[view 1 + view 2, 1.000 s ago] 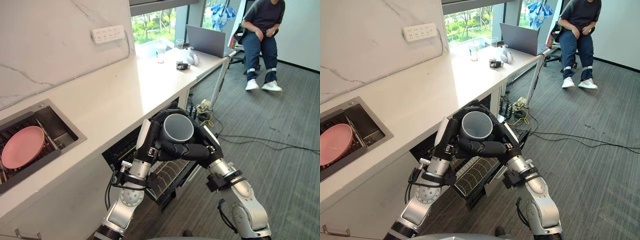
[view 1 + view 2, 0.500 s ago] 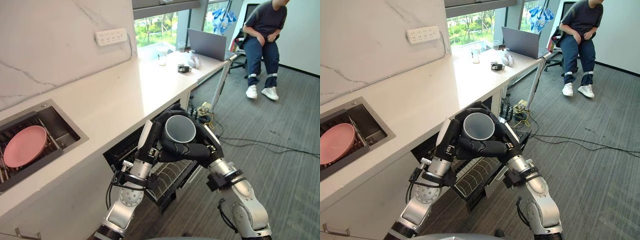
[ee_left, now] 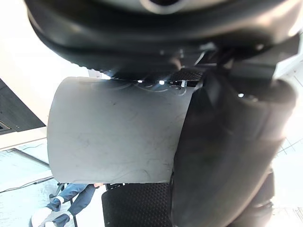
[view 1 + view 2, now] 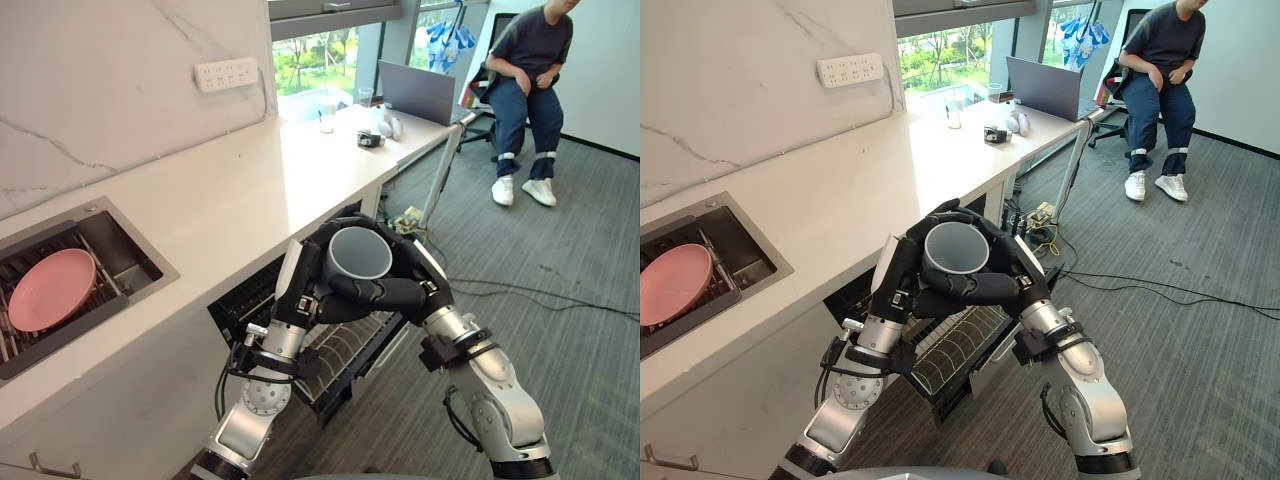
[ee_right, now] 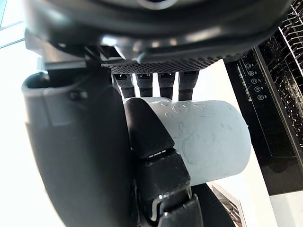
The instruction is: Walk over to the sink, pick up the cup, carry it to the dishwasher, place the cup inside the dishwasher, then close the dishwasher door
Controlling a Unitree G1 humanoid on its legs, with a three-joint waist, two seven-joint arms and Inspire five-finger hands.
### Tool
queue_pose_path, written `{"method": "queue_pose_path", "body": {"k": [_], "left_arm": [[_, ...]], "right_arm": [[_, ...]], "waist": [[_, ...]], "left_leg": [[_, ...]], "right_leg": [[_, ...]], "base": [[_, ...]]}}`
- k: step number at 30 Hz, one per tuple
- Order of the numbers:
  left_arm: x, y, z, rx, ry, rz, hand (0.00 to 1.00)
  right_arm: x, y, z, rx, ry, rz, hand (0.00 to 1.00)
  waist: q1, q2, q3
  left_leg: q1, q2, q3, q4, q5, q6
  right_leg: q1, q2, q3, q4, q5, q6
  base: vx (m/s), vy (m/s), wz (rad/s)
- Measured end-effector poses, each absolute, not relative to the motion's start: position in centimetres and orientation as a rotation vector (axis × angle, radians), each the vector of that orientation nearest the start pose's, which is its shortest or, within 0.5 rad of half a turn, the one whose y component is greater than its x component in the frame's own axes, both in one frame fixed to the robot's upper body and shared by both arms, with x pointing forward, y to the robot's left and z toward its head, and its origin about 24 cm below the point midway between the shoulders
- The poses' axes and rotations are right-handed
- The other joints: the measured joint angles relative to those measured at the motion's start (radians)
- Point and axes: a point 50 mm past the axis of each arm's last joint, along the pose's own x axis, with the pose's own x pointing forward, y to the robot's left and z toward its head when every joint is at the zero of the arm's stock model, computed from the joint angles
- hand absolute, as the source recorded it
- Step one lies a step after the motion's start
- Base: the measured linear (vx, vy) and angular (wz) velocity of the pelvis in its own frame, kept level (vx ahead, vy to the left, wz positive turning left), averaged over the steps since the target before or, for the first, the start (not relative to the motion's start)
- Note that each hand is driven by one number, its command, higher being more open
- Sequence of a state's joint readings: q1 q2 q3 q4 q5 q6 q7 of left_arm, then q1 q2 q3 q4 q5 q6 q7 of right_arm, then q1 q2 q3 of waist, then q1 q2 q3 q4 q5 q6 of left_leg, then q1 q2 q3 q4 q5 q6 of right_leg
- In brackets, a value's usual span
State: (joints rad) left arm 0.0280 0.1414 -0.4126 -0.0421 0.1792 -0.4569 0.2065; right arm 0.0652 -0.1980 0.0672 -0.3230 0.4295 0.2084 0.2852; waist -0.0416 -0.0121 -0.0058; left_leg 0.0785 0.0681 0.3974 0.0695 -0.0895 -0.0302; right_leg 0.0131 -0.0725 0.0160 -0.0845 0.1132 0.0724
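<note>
At the far left, I see a round pink plate (image 4: 50, 290) lying in the recessed steel sink (image 4: 128, 258), which is set into the white stone countertop (image 4: 230, 190). Just past the counter's front edge, the left hand (image 4: 305, 285) is curled round the left wall of the grey cylindrical cup (image 4: 358, 252). The right hand (image 4: 400, 293) wraps the cup's front and right wall, thumb laid across it. The cup is upright, mouth up, held in the air between both hands. Below it is the dark open dishwasher (image 4: 250, 300), with its wire rack (image 4: 345, 345) drawn out beyond the counter edge. To the right, grey carpet floor (image 4: 560, 340) lies open beside the rack. A seated person (image 4: 525, 60) at the far right is well apart.
</note>
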Motion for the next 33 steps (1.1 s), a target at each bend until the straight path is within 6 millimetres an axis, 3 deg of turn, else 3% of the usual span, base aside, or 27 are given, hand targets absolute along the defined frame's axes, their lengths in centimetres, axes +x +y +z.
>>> {"method": "queue_pose_path", "body": {"k": [1, 7, 24, 27, 33], "left_arm": [[21.9, 7.8, 7.7, 0.153, -0.485, -0.268, 1.0], [21.9, 7.6, 7.8, 0.155, -0.489, -0.269, 1.0], [21.7, 7.8, 8.4, 0.216, -0.571, -0.252, 1.0], [21.7, 8.2, 9.1, 0.209, -0.61, -0.23, 1.0], [19.9, 8.3, 12.7, 0.122, -0.858, -0.232, 1.0]], "right_arm": [[23.3, -14.2, 8.6, 0.222, -0.053, 0.446, 0.0], [23.4, -14.3, 8.3, 0.262, -0.046, 0.434, 0.0], [23.0, -13.8, 6.6, 0.631, -0.017, 0.334, 0.0], [23.0, -14.5, 6.4, 0.68, -0.036, 0.273, 0.0], [22.9, -17.8, 4.7, 0.743, -0.023, 0.025, 0.0]], "waist": [[0.0, -0.001, 0.0], [-0.001, -0.004, -0.003], [-0.002, -0.005, -0.003], [-0.003, -0.007, -0.002], [-0.002, -0.009, 0.0]], "left_leg": [[0.0, 0.0, 0.0, 0.0, 0.0, 0.0], [-0.001, 0.0, -0.001, 0.0, 0.0, 0.0], [0.0, 0.0, -0.001, -0.001, 0.0, 0.0], [0.001, 0.0, 0.0, -0.003, 0.0, 0.0], [0.005, -0.002, 0.004, -0.01, 0.0, 0.0]], "right_leg": [[0.0, 0.0, -0.001, 0.0, 0.0, 0.0], [0.0, -0.002, -0.003, 0.0, 0.0, 0.001], [0.0, -0.002, -0.006, 0.0, -0.001, 0.001], [0.0, -0.002, -0.005, 0.0, -0.001, 0.001], [-0.001, -0.001, -0.002, 0.0, -0.002, 0.003]], "base": [[-0.04, -0.04, 0.01], [-0.02, -0.022, 0.01], [0.0, 0.0, 0.0], [0.0, 0.0, 0.0], [0.0, 0.0, -0.01]]}}
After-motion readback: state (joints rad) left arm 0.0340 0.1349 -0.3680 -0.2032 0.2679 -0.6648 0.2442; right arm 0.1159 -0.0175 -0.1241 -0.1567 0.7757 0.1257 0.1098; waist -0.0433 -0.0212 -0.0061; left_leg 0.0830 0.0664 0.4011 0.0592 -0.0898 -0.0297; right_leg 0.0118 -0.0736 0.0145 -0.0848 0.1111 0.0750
